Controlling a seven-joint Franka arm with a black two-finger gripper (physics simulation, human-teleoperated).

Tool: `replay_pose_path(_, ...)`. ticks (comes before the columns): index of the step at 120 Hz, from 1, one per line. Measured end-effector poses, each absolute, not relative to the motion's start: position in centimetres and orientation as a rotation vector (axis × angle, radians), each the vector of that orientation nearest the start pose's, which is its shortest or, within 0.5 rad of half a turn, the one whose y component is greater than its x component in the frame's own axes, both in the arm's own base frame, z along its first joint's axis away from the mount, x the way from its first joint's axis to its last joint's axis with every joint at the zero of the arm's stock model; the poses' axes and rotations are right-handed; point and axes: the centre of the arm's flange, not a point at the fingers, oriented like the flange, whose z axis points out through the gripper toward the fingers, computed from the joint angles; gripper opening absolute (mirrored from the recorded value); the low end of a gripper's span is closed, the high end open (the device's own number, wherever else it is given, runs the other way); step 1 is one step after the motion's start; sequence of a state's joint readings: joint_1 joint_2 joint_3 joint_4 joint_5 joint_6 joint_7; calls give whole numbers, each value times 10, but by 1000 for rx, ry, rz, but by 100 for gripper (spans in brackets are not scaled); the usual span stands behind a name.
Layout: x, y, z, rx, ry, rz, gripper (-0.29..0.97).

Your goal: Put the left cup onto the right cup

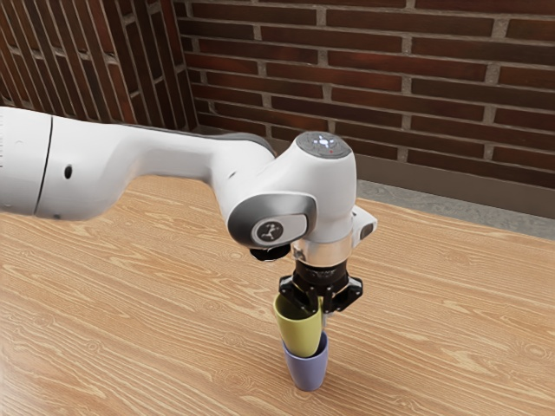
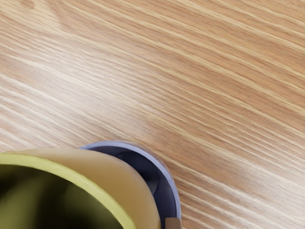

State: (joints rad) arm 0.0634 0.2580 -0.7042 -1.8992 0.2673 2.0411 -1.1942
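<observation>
Fingers are close together here, pinched on the wall of the yellow-green cup (image 1: 297, 334) right at its rim, on the side toward the exterior view's right. One finger runs down the outside of the cup, and the black gripper (image 1: 322, 318) sits directly above the rim. The yellow-green cup hangs tilted, mouth leaning toward the exterior view's left, and its base is down inside the mouth of the lavender-blue cup (image 1: 307, 367). So one cup is nested into the other, with most of its body sticking up above the lower rim. The lavender-blue cup stands upright on the wooden table (image 1: 451, 303), directly under the hand. From the wrist camera, the yellow-green cup (image 2: 95, 179) looms just under the hand, dark hollow and bright rim showing. The rim of the lavender-blue cup (image 2: 159, 164) curves out from behind it, a sliver of its shadowed inside visible between the two walls. Light wood grain of the table (image 2: 190, 71) runs all around the pair. Pulling back, the white arm (image 1: 173, 173) reaches in from the exterior view's left, wrist bent straight down over the cups. A red brick wall (image 1: 390, 69) runs behind the table.
</observation>
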Motion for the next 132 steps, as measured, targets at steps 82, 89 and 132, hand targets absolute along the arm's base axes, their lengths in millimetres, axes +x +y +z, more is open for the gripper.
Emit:
replay_pose_path(82, 503, -330, 406, -3006, -679, -92, 57)
replay_pose_path(89, 501, -333, 418, -3008, -674, -117, 60)
replay_pose_path(132, 538, -204, 542, -2868, -948, -248, 66)
